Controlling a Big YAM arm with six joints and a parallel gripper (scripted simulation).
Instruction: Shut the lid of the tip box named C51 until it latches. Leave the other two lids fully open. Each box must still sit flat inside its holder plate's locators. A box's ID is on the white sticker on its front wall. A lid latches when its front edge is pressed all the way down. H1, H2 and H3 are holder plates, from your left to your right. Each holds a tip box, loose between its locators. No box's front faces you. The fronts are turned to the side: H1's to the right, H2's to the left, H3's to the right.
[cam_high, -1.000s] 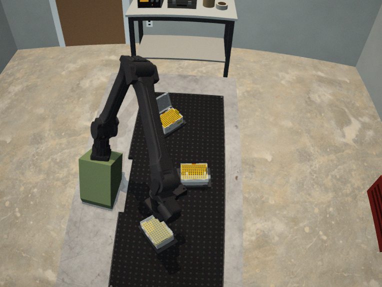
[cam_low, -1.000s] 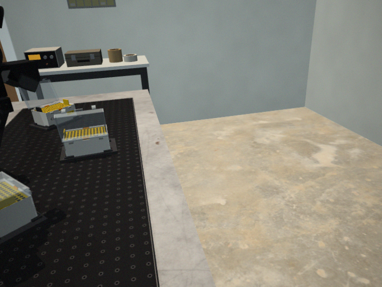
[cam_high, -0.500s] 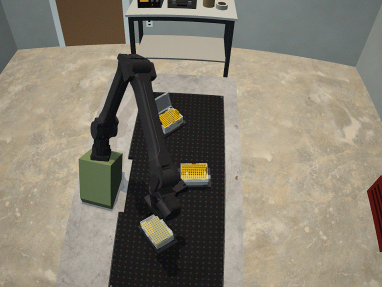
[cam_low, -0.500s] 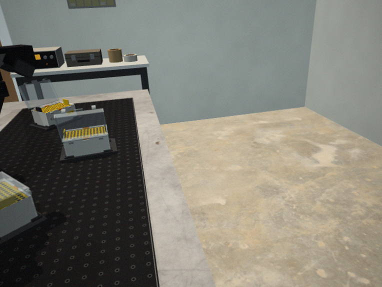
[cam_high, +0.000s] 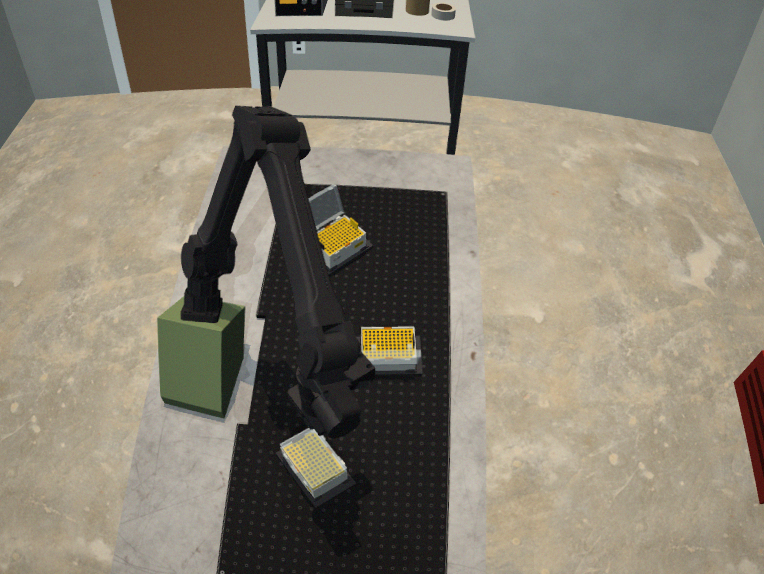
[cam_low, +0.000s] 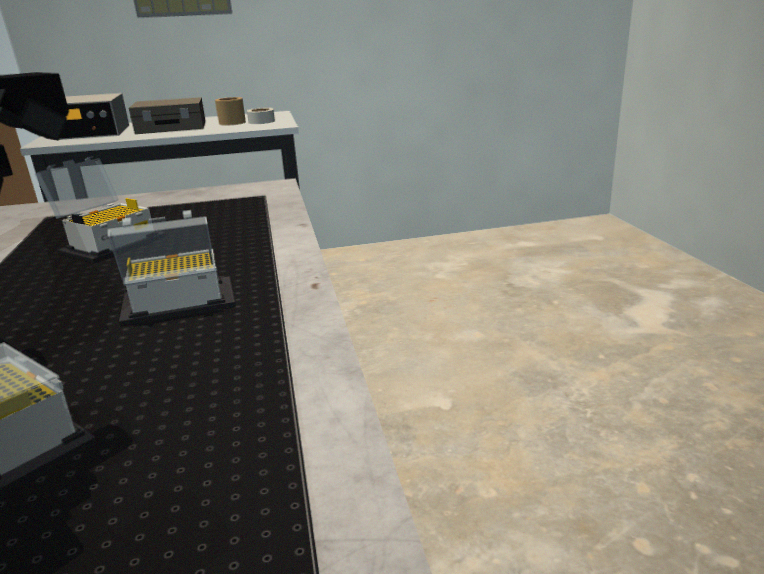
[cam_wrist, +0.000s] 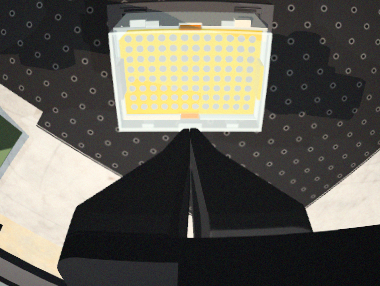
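Note:
The H3 box (cam_high: 313, 462) (cam_wrist: 190, 75) has its clear lid lying down over the yellow rack and appears flat in its holder plate (cam_high: 336, 491); a latch click cannot be seen. My gripper (cam_wrist: 190, 141) is shut and empty. In the wrist view its tips overlap the middle of the lid's front edge; the height gap is unclear, and the arm hides them in the top view. The H2 box (cam_high: 387, 345) (cam_low: 172, 293) has its lid (cam_low: 161, 237) raised. The H1 box (cam_high: 345, 248) (cam_low: 80, 235) has its lid (cam_high: 327, 206) leaning back open. No sticker is readable.
All three holders stand on a black perforated mat (cam_high: 401, 462) (cam_low: 203, 432). The green arm base (cam_high: 191, 364) is on the left. The forearm passes between the H1 and H3 boxes, close beside the H2 box. A bench (cam_high: 364, 24) stands behind.

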